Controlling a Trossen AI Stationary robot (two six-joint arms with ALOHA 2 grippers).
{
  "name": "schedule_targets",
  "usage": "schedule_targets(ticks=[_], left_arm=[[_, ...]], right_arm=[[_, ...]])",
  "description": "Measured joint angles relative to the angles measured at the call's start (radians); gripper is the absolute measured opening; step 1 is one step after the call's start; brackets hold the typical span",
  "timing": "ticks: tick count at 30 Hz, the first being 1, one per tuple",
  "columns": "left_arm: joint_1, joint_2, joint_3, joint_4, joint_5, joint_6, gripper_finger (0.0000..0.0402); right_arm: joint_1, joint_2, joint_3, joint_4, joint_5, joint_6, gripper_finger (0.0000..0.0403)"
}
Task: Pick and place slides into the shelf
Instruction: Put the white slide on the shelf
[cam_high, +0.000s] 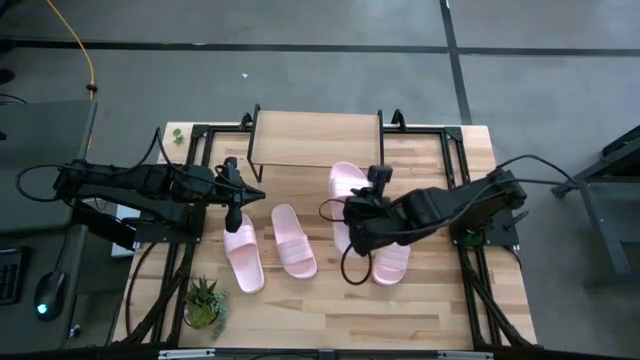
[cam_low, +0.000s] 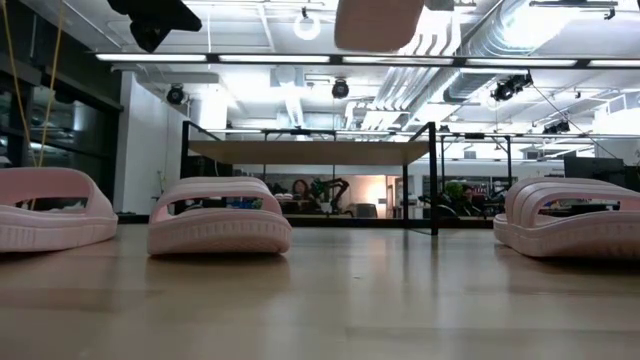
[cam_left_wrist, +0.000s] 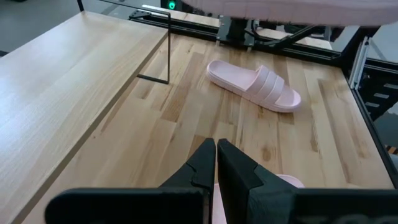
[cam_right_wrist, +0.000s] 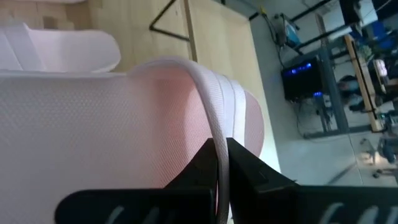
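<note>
Fig.: 2-arm rig mid-transfer, 4 slides, 1 shelf (cam_high: 315, 140) as landmark.

Risk: the right gripper (cam_right_wrist: 219, 163) is pinching only the thin edge of the strap of the lifted slide (cam_high: 350, 190), so the shoe is hanging from 1 narrow hold. It looks likely to swing or slip out if the arm is moving fast, and a tilted shoe could catch the shelf's plank edge or a black leg instead of going on top. The slide lying below it (cam_high: 390, 262), on the side away from the shelf, is also sitting close enough to get clipped on any drop.

Pose, right arm: reaching in from the shelf's right-hand end, elbow bent, wrist pointing toward the shelf front; its fingers are closed tight on the strap, w/ the slide raised clear of the table just in front of the shelf's right half, not yet on it.

Pose, left arm: stretching in from the shelf's left-hand end, left gripper (cam_high: 233, 212) hovering in front of the shelf's left corner, just above 1 resting slide (cam_high: 243, 257). Its fingers are pressed together, gripping nothing. Another slide (cam_high: 294, 240) is lying beside that one, both well short of the shelf, whose space underneath, as far as the low view shows, is holding no slides so far.
</note>
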Motion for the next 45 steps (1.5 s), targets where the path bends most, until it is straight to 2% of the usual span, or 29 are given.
schedule_targets(ticks=[11, 18, 25, 38, 45], left_arm=[[0.000, 0.000, 0.000, 0.000, 0.000, 0.000, 0.0008], [0.000, 0.000, 0.000, 0.000, 0.000, 0.004, 0.0008], [0.000, 0.000, 0.000, 0.000, 0.000, 0.004, 0.0008], [0.000, 0.000, 0.000, 0.000, -0.001, 0.004, 0.0008], [0.000, 0.000, 0.000, 0.002, -0.024, 0.005, 0.0008]], right_arm=[[-0.053, -0.005, -0.028, -0.028, 0.109, -0.084, 0.0000], [-0.125, -0.005, -0.127, -0.004, 0.097, -0.119, 0.0000], [-0.187, -0.058, -0.247, 0.186, 0.023, -0.248, 0.0000], [-0.335, -0.304, -0.573, 0.645, -0.095, -0.517, 0.0000], [-0.393, -0.317, -0.621, 0.749, -0.125, -0.622, 0.0000]])
